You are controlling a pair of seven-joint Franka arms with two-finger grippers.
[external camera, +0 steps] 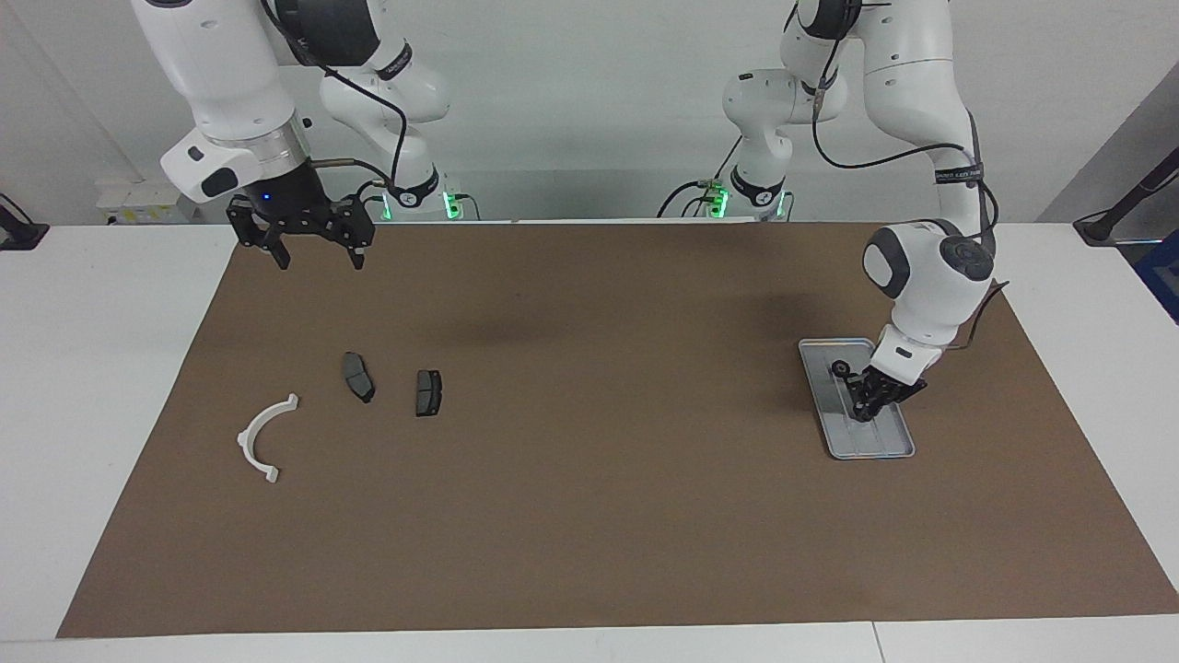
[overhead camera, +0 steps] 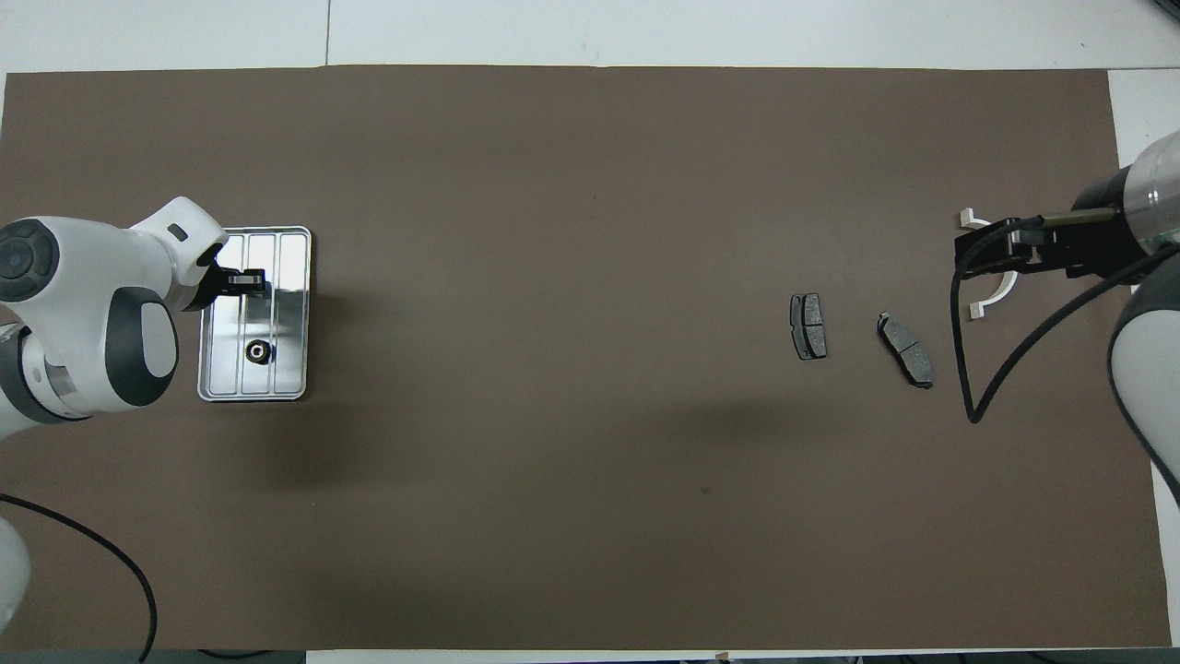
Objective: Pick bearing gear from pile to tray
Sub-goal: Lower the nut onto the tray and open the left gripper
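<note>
Silver-grey tray [external camera: 898, 448] sits toward the left arm's end of the surface w/ the small black bearing gear [overhead camera: 258, 350] lying in it. Left claw [external camera: 864, 405] is low in the tray just beside the gear; can't tell if its fingers are apart. Right claw [external camera: 318, 250] waits, fingers apart, up over the surface. Risk: left claw lifting out could clip the gear & knock it over the low rim.
</note>
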